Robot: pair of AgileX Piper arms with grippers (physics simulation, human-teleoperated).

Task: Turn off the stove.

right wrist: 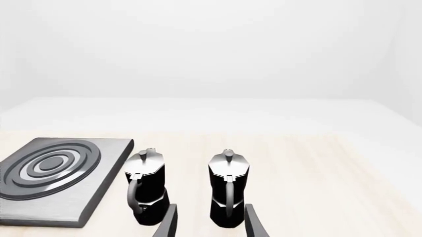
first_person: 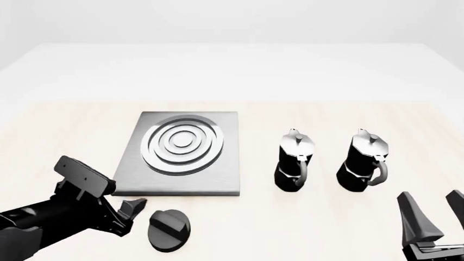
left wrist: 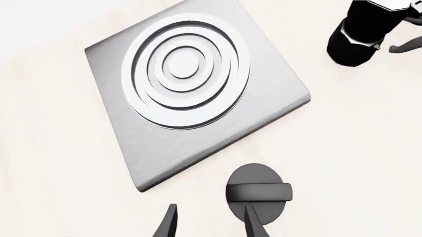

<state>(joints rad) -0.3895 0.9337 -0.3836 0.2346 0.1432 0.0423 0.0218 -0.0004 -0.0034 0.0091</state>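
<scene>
The left tool (first_person: 134, 212), fingers spread and empty, is shown just beside the knob (first_person: 169, 229) at the counter's (first_person: 305, 217) near edge, in front of the stove (first_person: 182, 153). The ridge (left wrist: 258, 190) should be straddled squarely before twisting. In the front view, its long axis is seen running diagonally, far-left to near-right. The right tool (first_person: 435, 215), also spread, is idle near the moka pots (first_person: 294, 161).

My left arm (first_person: 51, 215) is matte black, blocky, with a flat rectangular plate at the wrist. Left pincer (first_person: 132, 209): short dark wedge-shaped fingers. Right pincer (first_person: 433, 213): two long, tapered dark grey fingers on a black base. No cables or markings visible.
</scene>
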